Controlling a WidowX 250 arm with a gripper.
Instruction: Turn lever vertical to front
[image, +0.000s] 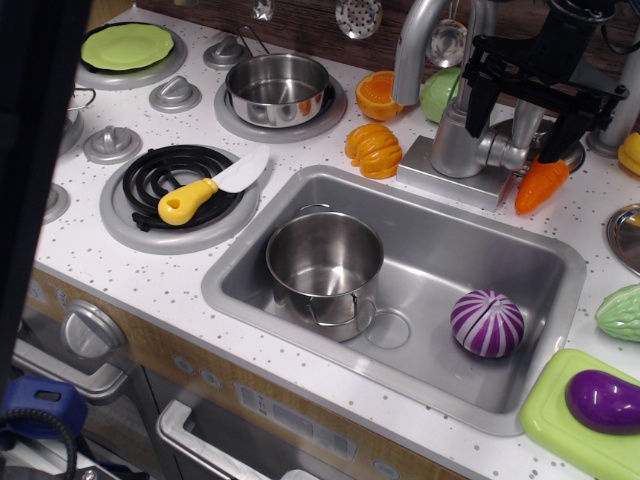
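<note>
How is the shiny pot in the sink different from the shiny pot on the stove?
The steel pot in the sink is taller and deeper; the steel pot on the stove burner is shallower and wider-looking. The sink pot sits low in the grey sink basin, close to the camera; the stove pot rests on a round grey burner farther back. The sink pot shows a wire handle at its front. Both are shiny metal, upright and look empty.

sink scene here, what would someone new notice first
The steel pot standing in the sink's left half draws the eye first, with the purple-and-white striped ball lying apart from it toward the right. Behind the basin, the black gripper hangs at the faucet base, by the small side lever. On the left burner a yellow-handled knife lies.
</note>
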